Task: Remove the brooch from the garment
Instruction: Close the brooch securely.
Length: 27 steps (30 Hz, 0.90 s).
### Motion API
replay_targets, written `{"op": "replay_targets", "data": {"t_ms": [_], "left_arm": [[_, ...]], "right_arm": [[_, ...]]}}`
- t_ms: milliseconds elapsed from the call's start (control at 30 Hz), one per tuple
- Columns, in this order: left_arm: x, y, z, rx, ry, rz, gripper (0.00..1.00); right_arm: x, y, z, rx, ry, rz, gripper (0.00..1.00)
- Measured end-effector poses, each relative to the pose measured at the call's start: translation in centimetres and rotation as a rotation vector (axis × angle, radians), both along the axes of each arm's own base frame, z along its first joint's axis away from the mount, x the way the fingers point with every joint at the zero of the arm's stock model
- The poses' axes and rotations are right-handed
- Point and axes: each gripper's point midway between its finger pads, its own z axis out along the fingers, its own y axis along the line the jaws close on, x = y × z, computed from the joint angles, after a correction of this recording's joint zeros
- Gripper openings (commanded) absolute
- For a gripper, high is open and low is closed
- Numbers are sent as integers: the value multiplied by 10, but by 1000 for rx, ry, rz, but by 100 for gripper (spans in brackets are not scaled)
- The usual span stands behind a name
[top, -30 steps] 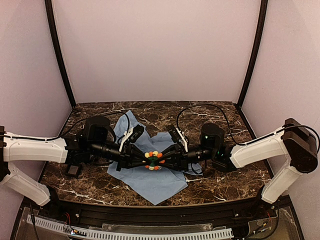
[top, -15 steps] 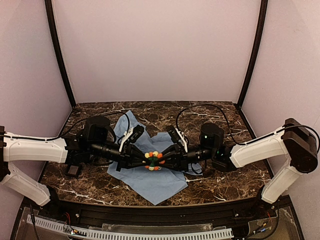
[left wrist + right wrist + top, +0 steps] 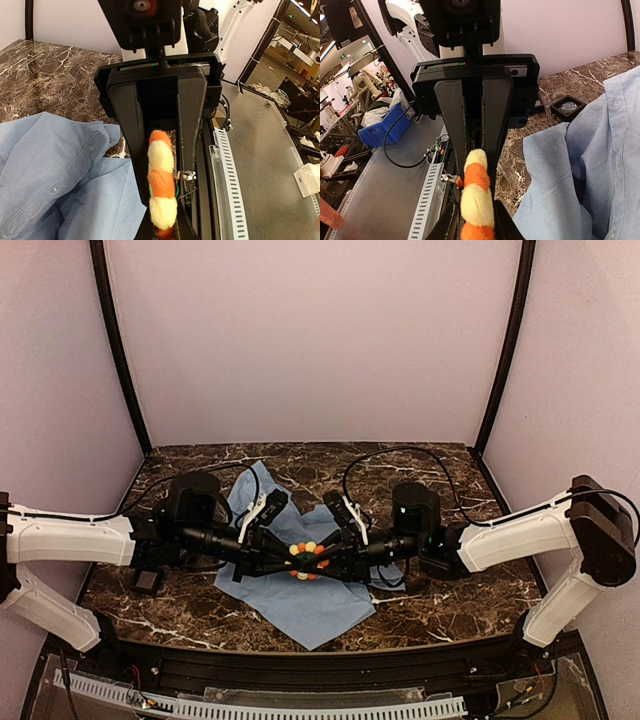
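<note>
The brooch, a small flower of orange and yellow petals, hangs between both gripper tips just above the light blue garment, which lies crumpled on the marble table. My left gripper comes in from the left and is shut on the brooch's left edge. My right gripper comes in from the right and is shut on the other edge. In the left wrist view the brooch stands edge-on, a metal pin sticking out beside it, the garment to its left. The right wrist view shows the brooch edge-on and the garment.
A small black square pad lies on the table by the left arm and shows beyond the shirt in the right wrist view. The black front rail runs along the near edge. Booth walls close in the back and sides.
The right arm's wrist has shifted a little to the left, toward the brooch, and its cable has moved with it. The brooch and the left arm stay where they were.
</note>
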Motion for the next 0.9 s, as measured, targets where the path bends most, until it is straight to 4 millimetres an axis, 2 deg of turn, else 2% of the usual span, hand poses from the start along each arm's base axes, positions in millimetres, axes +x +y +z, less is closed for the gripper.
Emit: {"op": "replay_targets", "data": {"t_ms": [900], "left_arm": [[2,0,3,-11,-9,6,1]], "right_arm": [[3,-5,5,29,2,-45,19]]}}
